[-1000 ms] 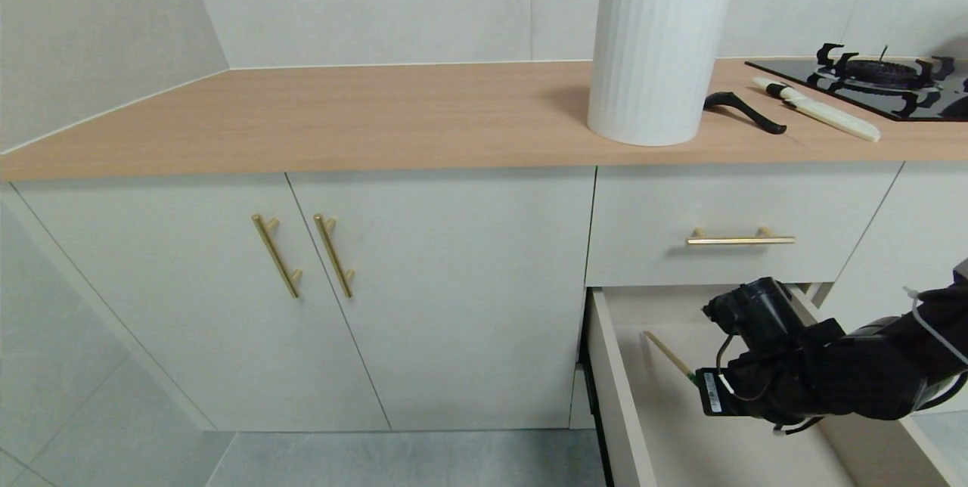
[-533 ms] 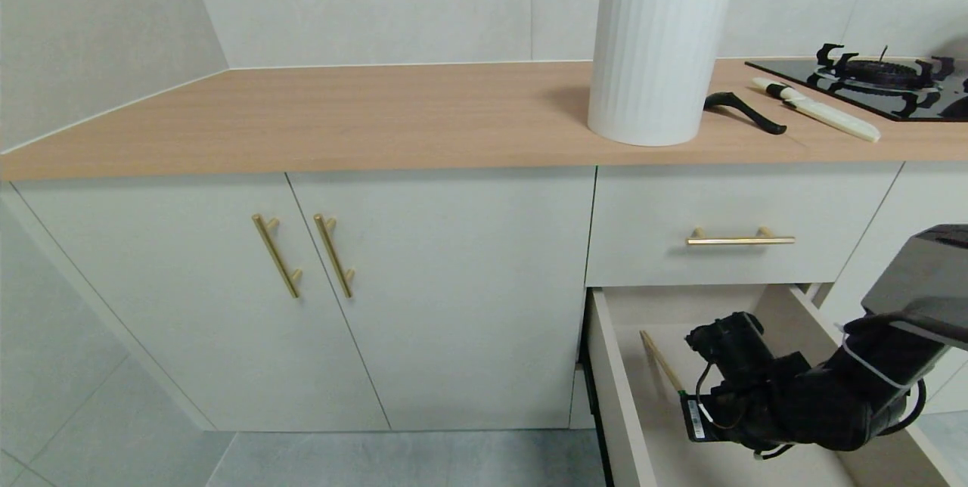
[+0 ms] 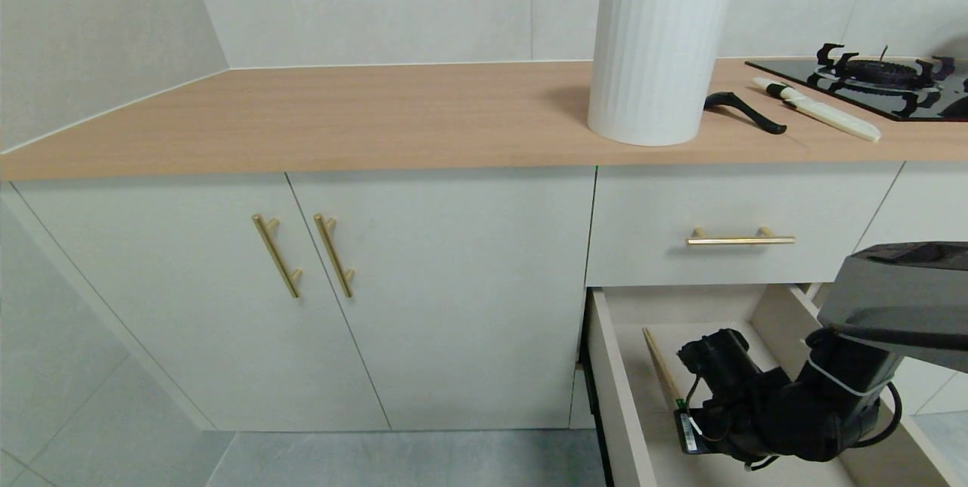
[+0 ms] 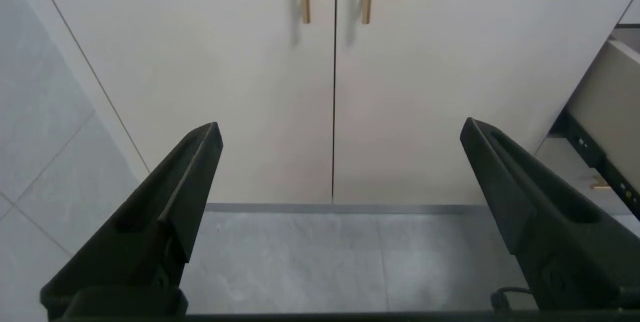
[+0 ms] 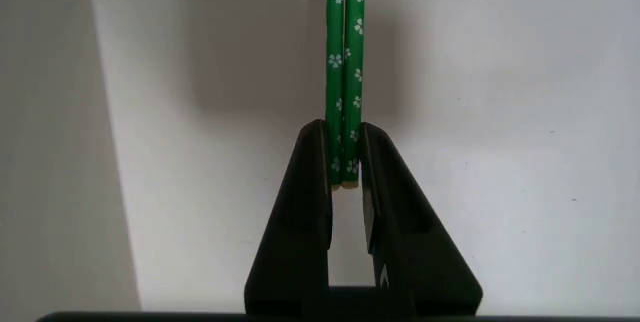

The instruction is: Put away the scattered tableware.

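My right jaws are closed on the chopsticks (image 5: 345, 52), pinching the pair side by side at their green flowered ends. The sticks run straight out from the grip over the pale floor of the open drawer (image 3: 616, 396). From the head view the chopsticks (image 3: 659, 364) lie close along the drawer's left wall, and I cannot tell whether their far tips already touch the floor.

To do this step well, I judge I should go low and level before letting go, so the pair settles flat rather than dropping and rolling apart. I should also keep them off the wall, open only a little, and draw straight back along their length.

My left jaws are wide open and hold nothing, hanging low in front of the cupboard doors (image 4: 335, 72), well apart from the drawer.

Farther up on the worktop (image 3: 378, 113), a white-handled knife (image 3: 820, 110) and a black utensil (image 3: 745, 110) lie beside a ribbed white canister (image 3: 658, 48). I take these to be the tableware left to put away.
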Available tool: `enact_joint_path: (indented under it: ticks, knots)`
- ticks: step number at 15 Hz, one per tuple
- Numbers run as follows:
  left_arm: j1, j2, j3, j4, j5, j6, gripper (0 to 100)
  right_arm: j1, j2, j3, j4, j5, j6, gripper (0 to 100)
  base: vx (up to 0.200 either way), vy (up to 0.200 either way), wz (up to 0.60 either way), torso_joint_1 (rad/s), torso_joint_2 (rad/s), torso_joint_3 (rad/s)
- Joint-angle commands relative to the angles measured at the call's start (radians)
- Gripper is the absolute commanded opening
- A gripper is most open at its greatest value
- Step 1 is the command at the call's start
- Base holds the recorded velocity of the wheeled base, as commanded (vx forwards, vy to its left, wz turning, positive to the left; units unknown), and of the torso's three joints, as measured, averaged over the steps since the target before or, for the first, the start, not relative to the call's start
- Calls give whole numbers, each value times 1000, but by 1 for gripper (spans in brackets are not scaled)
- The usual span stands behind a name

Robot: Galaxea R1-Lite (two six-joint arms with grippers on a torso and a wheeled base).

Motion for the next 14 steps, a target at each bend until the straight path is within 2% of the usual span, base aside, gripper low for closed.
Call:
enact_joint_path:
  ticks: [1, 7, 8, 14]
  knots:
    - [0, 0, 0, 0, 0, 0, 100, 0, 12, -2, -1, 0, -1, 0, 0, 0, 0, 0, 0, 0]
    - [0, 0, 0, 0, 0, 0, 100, 0, 16, -2, -1, -1, -1, 0, 0, 0, 0, 0, 0, 0]
    - [0, 0, 0, 0, 0, 0, 100, 0, 16, -2, -1, -3, -1, 100, 0, 0, 0, 0, 0, 0]
    - [0, 0, 0, 0, 0, 0, 100, 0, -2, 7, -13, -9, -1, 100, 0, 0, 0, 0, 0, 0]
